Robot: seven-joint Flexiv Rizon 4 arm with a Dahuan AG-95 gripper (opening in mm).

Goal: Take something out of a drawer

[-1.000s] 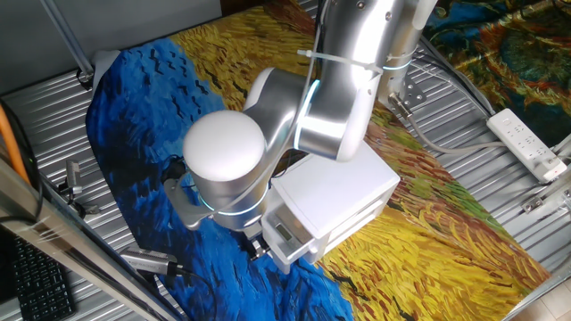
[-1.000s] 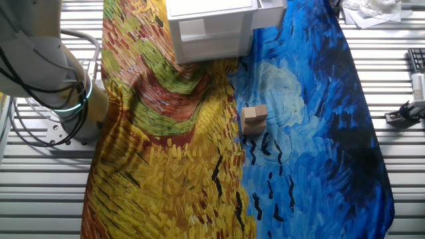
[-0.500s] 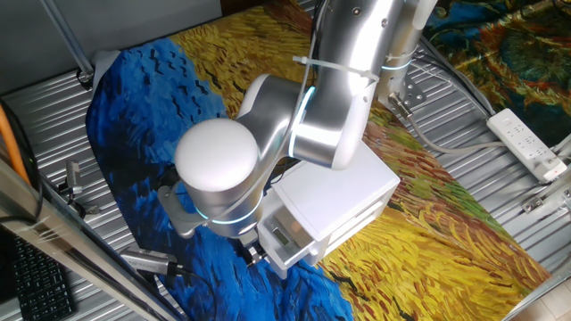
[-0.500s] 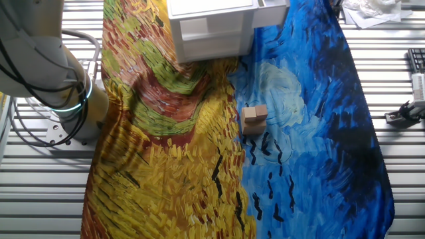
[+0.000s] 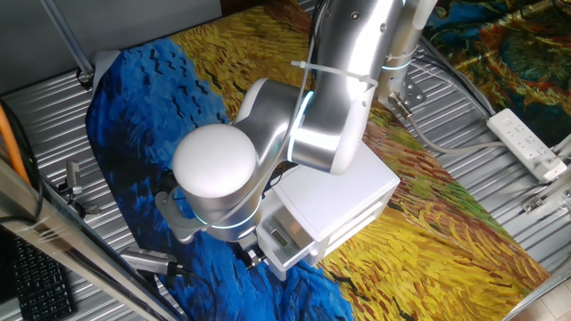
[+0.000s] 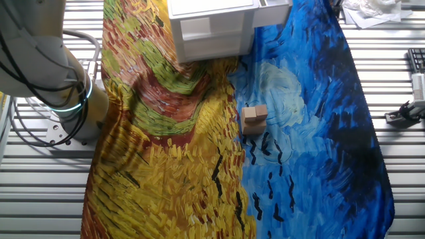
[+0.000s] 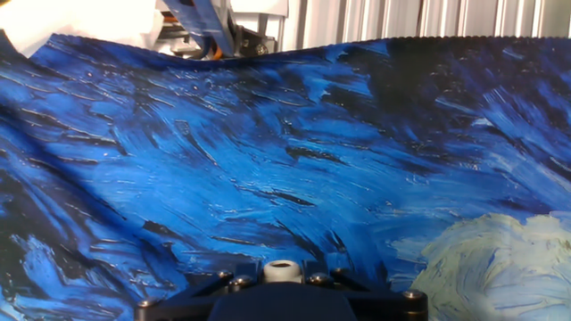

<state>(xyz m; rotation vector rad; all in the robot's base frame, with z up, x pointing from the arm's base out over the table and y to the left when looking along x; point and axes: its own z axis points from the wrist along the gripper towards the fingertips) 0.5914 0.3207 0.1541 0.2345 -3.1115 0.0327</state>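
In one fixed view, the blue part of the painted cloth covers the left of the table. The arm bends down over it, its round white joint hanging in front of the white cabinet. The drawer sticks out a little from the cabinet's near end, just beside the arm's wrist. The gripper is only a dark bit under the wrist, next to the drawer front; I cannot tell how the fingers stand. On the right, yellow cloth runs toward a white power strip.

In the other fixed view, the arm's base stands at left. The cabinet sits at the top edge, with the drawer jutting from its right side. A small stack of tan blocks stands on the cloth, well apart from the cabinet.

The hand view shows mostly blue cloth, with a small white knob at the bottom edge on the dark hand mount.
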